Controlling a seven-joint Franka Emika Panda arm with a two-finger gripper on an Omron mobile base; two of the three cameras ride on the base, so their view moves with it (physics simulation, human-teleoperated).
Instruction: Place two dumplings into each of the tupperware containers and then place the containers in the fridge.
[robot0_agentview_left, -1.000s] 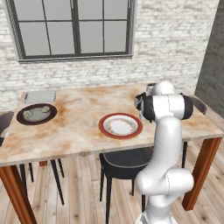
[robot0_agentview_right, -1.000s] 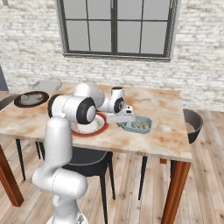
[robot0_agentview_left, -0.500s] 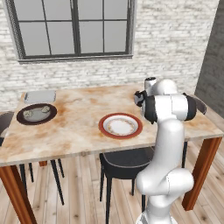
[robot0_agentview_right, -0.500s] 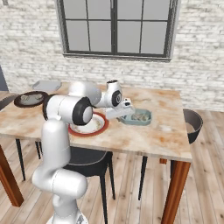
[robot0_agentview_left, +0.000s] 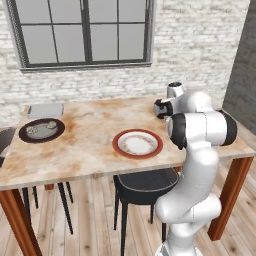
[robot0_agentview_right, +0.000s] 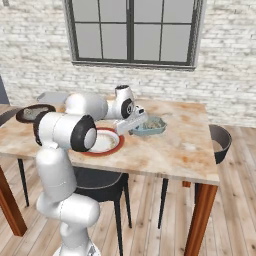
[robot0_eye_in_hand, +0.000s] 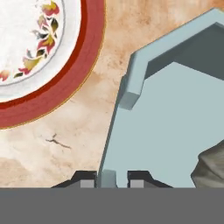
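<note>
The gripper (robot0_eye_in_hand: 112, 179) is closed almost fully, and its two dark fingertips (robot0_eye_in_hand: 87, 179) pinch the thin wall of a tupperware container (robot0_eye_in_hand: 175, 127); the rim sits right between them, so the container is in its grasp. In the hand view the tray spreads up and to the right from the tips, and a dumpling (robot0_eye_in_hand: 210, 168) lies inside at the right edge of that view. In the right base view the gripper (robot0_agentview_right: 134, 121) holds the container (robot0_agentview_right: 150, 125) by its near-left wall, just beside the red-rimmed plate (robot0_agentview_right: 102, 142), near the middle of the table (robot0_agentview_right: 185, 150), toward the far edge. I judge its long axis runs along the table length, away from the hand. A second container (robot0_agentview_left: 45, 110) lies at the far left corner, behind the dark plate (robot0_agentview_left: 42, 130). The next move, I think, is lifting the held tray level toward the fridge.
</note>
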